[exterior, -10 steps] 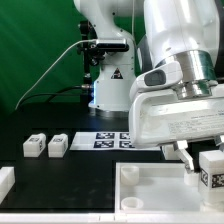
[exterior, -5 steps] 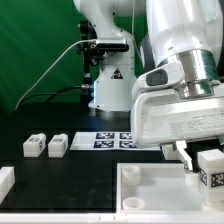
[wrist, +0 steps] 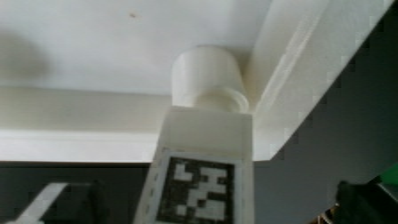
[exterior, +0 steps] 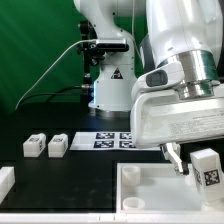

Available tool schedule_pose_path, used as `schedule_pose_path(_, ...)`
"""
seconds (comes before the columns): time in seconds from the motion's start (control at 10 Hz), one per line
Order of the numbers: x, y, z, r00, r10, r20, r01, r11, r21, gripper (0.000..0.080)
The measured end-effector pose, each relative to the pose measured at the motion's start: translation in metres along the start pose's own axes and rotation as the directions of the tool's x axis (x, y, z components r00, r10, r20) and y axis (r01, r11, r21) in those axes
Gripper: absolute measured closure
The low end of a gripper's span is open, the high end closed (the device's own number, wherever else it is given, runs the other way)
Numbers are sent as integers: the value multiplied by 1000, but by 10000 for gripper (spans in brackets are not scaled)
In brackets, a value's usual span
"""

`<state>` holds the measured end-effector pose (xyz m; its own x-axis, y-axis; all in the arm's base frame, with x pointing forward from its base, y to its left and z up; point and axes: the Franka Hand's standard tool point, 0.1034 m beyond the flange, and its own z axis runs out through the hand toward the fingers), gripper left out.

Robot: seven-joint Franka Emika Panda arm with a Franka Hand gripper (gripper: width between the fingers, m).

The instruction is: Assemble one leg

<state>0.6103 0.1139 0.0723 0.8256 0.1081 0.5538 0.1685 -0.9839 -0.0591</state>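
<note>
One leg (exterior: 205,167), a small white block with a tag, stands slightly tilted at the tray's (exterior: 150,192) near right corner in the exterior view. My gripper (exterior: 201,170) is around it, and one dark finger (exterior: 176,158) shows a gap to the leg's left. In the wrist view the leg (wrist: 205,170) points its rounded end into the tray's corner (wrist: 107,110). My gripper (wrist: 210,205) is open there, with dark fingertips (wrist: 45,205) far apart on both sides and clear of the leg.
Two more legs (exterior: 34,145) (exterior: 57,146) lie on the black table at the exterior view's left. The marker board (exterior: 112,140) lies behind the tray. A white part (exterior: 5,182) sits at the left edge. The robot base (exterior: 108,80) stands behind.
The fingers have spread away from the leg. The leg has shifted slightly left and down and now tilts a little. The left finger shows more clearly.
</note>
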Motion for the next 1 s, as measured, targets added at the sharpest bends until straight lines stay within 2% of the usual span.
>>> schedule_pose_path(0.6, -1, 1, 0, 1000, 1, 5, -1, 1000, 0, 151)
schedule_pose_path(0.7, -1, 3, -1, 996, 14, 85, -15, 1000, 11, 151)
schedule_pose_path(0.8, 14, 10, -10, 993, 22, 116, -24, 1000, 13, 151)
schedule_pose_path(0.9, 18, 13, -12, 980, 30, 195, -36, 999, 26, 151)
schedule_pose_path(1.0, 18, 13, -12, 945, 36, 326, -54, 997, 48, 151)
